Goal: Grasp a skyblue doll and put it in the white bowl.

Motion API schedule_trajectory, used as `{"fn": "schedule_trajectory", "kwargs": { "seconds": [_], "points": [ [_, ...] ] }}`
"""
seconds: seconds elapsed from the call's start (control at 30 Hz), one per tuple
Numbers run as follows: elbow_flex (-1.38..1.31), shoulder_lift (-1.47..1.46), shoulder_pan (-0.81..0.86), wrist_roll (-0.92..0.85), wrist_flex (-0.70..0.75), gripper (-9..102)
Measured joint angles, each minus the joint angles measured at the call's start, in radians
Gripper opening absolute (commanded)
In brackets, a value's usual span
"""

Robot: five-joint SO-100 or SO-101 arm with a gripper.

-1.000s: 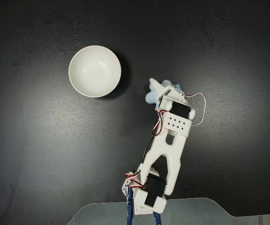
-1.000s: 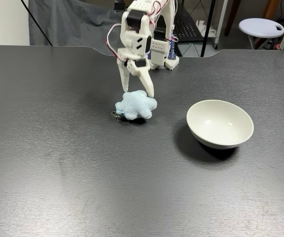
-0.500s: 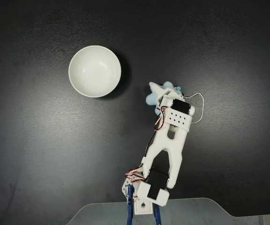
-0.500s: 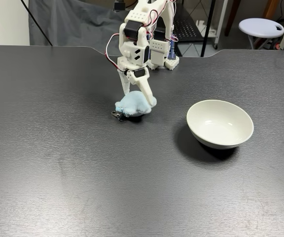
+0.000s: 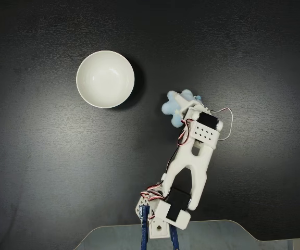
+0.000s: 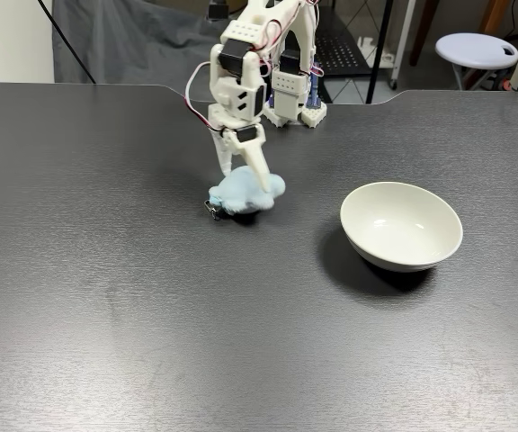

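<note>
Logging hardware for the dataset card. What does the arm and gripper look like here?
The arm is white printed plastic with black servo blocks set into its joints. The wrist plate has a grid of small holes and a slot below it. Thin red, white and black wires loop beside the wrist and near the base, where blue parts show. The gripper has two tapered white fingers.

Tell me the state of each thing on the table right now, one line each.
Skyblue doll: on the table, between the open fingers.
White bowl: upright, empty, apart from the doll.
Gripper: down over the doll, still open.
</note>
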Motion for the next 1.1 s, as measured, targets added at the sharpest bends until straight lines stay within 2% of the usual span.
{"fn": "schedule_trajectory", "kwargs": {
  "seconds": [0.47,0.77,1.1],
  "points": [
    [0.000,0.000,0.034,0.000,0.000,59],
    [0.000,0.000,-0.064,0.000,0.000,59],
    [0.006,-0.011,-0.084,-0.006,-0.238,59]
  ]
}}
